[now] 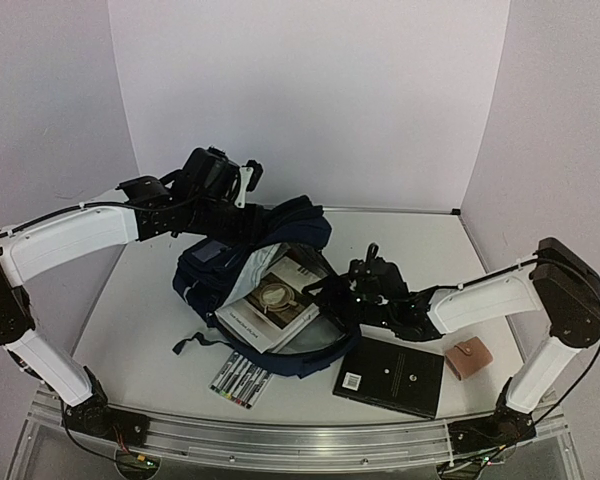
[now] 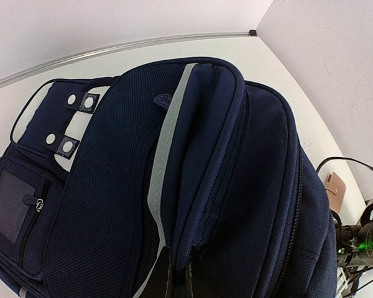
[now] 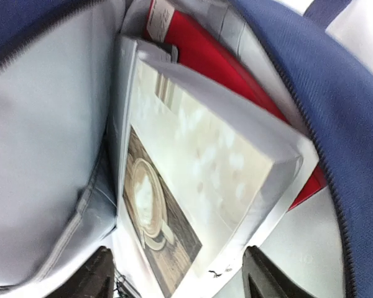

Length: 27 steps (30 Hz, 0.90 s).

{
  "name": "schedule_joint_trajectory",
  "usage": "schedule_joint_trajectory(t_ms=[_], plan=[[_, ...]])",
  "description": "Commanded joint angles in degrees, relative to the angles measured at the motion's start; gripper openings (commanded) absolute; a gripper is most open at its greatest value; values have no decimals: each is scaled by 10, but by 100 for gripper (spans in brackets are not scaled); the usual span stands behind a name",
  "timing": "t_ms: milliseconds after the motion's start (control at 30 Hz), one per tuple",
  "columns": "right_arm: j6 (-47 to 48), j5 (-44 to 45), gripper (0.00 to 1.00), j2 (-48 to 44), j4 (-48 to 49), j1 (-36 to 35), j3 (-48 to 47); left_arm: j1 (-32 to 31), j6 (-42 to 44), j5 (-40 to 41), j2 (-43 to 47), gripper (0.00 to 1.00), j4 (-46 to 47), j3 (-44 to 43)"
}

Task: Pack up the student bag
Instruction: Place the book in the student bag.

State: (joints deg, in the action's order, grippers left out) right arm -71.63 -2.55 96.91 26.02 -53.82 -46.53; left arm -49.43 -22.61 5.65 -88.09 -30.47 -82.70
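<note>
The left gripper is pressed together on a fold of the student bag. Its two dark fingers sit at the bottom centre of the left wrist view, with navy fabric pinched between them next to a grey stripe. From above, this gripper is upper left of centre, at the top edge of the bag. The bag lies in the middle of the table, its mouth gaping toward the bottom of the frame.

The right gripper is spread. Its fingers show at the lower left and lower right of the right wrist view, and the near corner of a pale book lies between them. Whether either finger touches the book cannot be told. The book has a sepia picture of a cup on its cover. It rests inside the bag against the grey lining and on top of a red cover. From above, the right gripper is at the right rim of the bag's mouth, just right of the book.

Outside the bag, a pack of markers lies at lower centre, just below the bag. A black book with a white label lies at lower right, and a tan wallet is just right of it.
</note>
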Motion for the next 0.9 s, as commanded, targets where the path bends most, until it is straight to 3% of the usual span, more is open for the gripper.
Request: schedule_joint_trajectory(t_ms=[0, 233, 500, 733, 867], plan=[[13, -2, 57, 40, -9, -7, -36, 7, -14, 6, 41, 0, 72, -10], [25, -1, 41, 107, 12, -7, -98, 7, -18, -16, 36, 0, 72, -5], [53, 20, 40, 131, 24, -7, -140, 7, -29, -23, 28, 0, 65, 4], [100, 112, 72, 12, -38, -7, -72, 44, -44, -9, 26, 0, 59, 11], [128, 169, 81, -66, -119, -7, -45, 73, -43, -21, 10, 0, 63, -15]])
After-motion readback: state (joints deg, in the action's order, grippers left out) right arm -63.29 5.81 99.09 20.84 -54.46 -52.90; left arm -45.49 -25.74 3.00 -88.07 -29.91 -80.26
